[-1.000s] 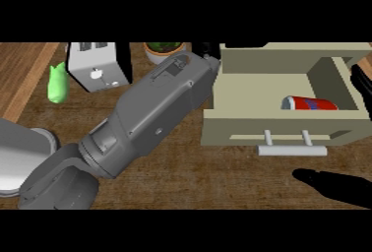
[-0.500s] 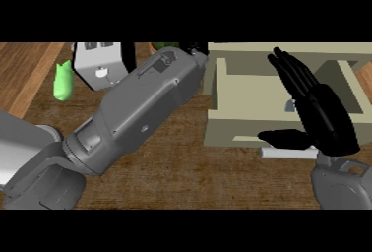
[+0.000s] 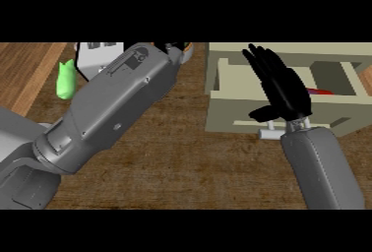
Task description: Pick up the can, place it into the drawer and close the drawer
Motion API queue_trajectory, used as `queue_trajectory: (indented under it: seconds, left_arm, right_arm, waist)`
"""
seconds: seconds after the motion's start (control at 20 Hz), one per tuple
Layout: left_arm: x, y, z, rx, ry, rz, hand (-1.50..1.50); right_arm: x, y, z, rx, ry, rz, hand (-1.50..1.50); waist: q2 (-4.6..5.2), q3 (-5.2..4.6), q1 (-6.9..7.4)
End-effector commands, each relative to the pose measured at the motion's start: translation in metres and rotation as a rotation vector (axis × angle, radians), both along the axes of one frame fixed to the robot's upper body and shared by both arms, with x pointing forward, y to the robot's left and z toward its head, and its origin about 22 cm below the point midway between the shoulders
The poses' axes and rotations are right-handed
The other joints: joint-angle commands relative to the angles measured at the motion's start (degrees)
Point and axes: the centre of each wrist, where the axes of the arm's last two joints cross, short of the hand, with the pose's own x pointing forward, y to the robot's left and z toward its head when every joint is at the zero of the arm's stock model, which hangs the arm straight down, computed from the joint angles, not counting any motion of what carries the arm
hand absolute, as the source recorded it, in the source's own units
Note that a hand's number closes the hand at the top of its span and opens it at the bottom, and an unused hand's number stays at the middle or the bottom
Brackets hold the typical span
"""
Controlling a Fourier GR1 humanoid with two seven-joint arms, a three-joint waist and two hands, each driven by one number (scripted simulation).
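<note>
Over the front of the open drawer, you see your right hand held flat, fingers straight and close together pointing away from you, thumb spread to the left near the drawer's front panel. It holds nothing. Its grey forearm comes up from the lower right edge. Just under the thumb a bit of the pale drawer handle shows, mostly hidden by the wrist; you cannot tell whether the hand touches it.

The can lies inside the drawer: only a small red and blue sliver of it shows just right of the hand, against the drawer's inner floor, the rest hidden behind the back of the hand and the drawer's front panel.

Your left forearm fills the left half of the view, running from the lower left corner up toward the top centre. Of the left hand only a dark scrap shows at the upper edge, so you cannot tell how its fingers stand.

Beyond that arm, a white toaster sits at the top left, partly covered, and a green object stands just left of it on the dark wooden counter.
</note>
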Motion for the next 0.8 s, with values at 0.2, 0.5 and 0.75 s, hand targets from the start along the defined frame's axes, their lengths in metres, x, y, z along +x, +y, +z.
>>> queue_trajectory:
  seconds: [0.2, 0.5, 0.75]
  left_arm:
    - [-0.005, 0.030, 0.008, 0.005, -0.004, 0.007, -1.50]
    - [-0.008, 0.050, -0.003, 0.017, -0.013, 0.030, -1.50]
    - [-0.013, 0.060, 0.013, -0.005, -0.001, 0.012, -1.50]
  right_arm:
    - [0.042, 0.000, -0.045, -0.089, 0.001, -0.065, -1.50]
    - [0.050, 0.011, -0.069, -0.120, -0.056, -0.119, -1.50]
    - [0.068, -0.003, -0.058, -0.104, -0.098, -0.148, -1.50]
  waist:
    - [0.33, 0.05, 0.55]
    - [0.55, 0.06, 0.22]
    - [0.68, 0.09, 0.69]
